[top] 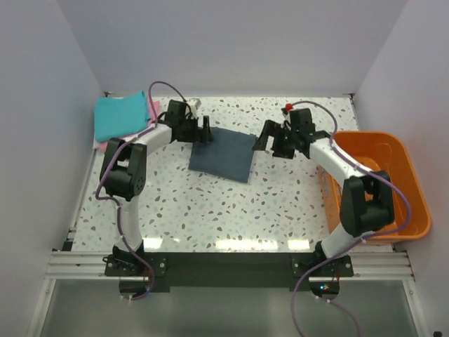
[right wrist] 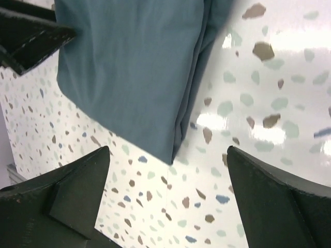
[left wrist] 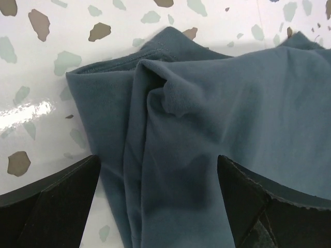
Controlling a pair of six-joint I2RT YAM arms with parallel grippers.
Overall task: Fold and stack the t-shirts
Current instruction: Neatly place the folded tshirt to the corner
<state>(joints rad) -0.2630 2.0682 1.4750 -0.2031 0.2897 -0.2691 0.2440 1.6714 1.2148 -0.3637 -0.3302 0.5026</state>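
Speckled terrazzo table (top: pixel 210 210), white walls. Slate blue-grey t-shirt (top: pixel 223 154) lies folded and flat, centre-far. Left gripper (top: pixel 205 133) is spread wide over its left edge. Right gripper (top: pixel 265 140) likewise gapes above its right corner. Turquoise t-shirt (top: pixel 119 116) lies on pink t-shirt (top: pixel 153 109) in the far-left corner.

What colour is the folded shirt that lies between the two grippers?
The shirt is dark slate blue-grey, clearest in the left wrist view.
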